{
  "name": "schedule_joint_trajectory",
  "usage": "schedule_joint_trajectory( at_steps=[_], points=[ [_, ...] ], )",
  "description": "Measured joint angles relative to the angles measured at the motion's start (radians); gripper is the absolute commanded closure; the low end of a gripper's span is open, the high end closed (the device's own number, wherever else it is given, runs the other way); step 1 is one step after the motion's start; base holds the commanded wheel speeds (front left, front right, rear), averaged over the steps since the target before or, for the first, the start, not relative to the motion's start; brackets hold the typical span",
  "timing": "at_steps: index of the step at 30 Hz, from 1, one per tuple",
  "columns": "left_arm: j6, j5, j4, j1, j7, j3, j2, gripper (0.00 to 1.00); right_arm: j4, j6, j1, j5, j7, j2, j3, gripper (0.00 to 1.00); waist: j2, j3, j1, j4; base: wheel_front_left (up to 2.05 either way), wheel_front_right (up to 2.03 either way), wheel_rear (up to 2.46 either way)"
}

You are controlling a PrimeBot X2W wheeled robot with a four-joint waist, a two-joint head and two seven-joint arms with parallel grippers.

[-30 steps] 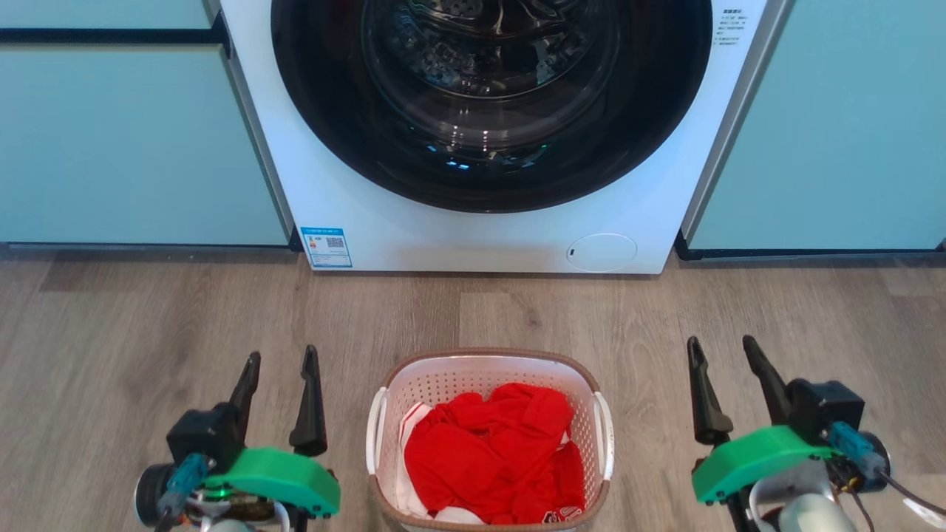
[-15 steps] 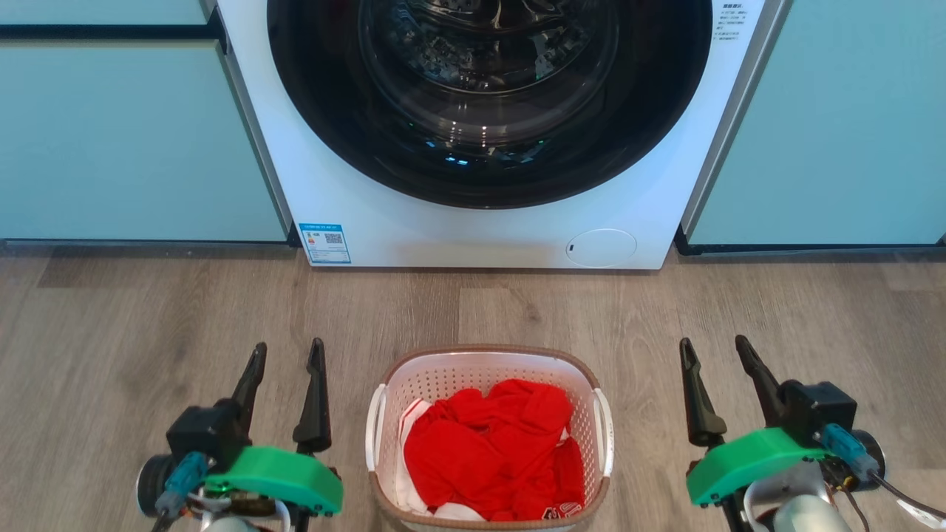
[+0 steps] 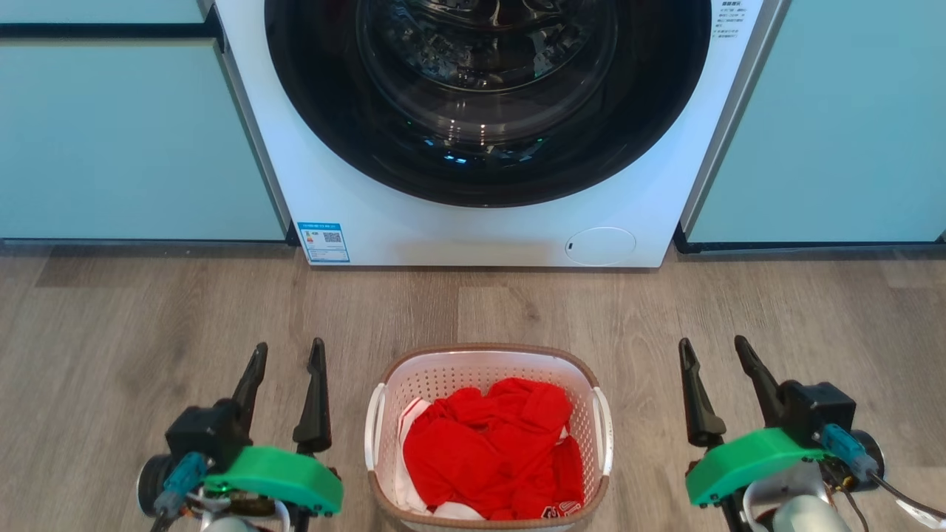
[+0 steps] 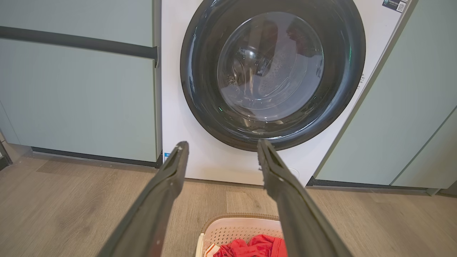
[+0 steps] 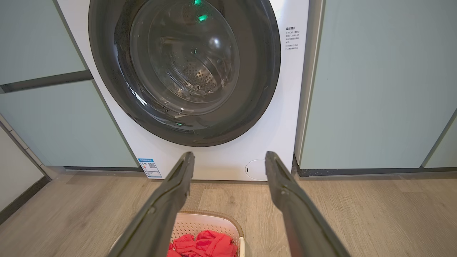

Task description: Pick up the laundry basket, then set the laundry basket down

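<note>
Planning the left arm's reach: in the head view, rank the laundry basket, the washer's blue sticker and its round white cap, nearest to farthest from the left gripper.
From the left gripper:
1. laundry basket, beside it on the floor.
2. blue sticker, washer's lower left.
3. round white cap, washer's lower right.

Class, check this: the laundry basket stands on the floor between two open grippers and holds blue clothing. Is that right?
No: the clothing is red, as the head view shows. The laundry basket does stand on the floor between the open left gripper and right gripper.
</note>
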Motion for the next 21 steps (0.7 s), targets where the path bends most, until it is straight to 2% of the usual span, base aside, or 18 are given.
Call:
schedule_joint_trajectory(
  at_steps=[21],
  points=[
    [-0.001, -0.009, 0.0, 0.0, 0.0, -0.002, 0.0, 0.0, 0.017, 0.0, 0.0, -0.015, 0.0, 0.0, 0.0, 0.0, 0.0, -0.003, 0.0, 0.001, 0.0, 0.0, 0.0]
  ],
)
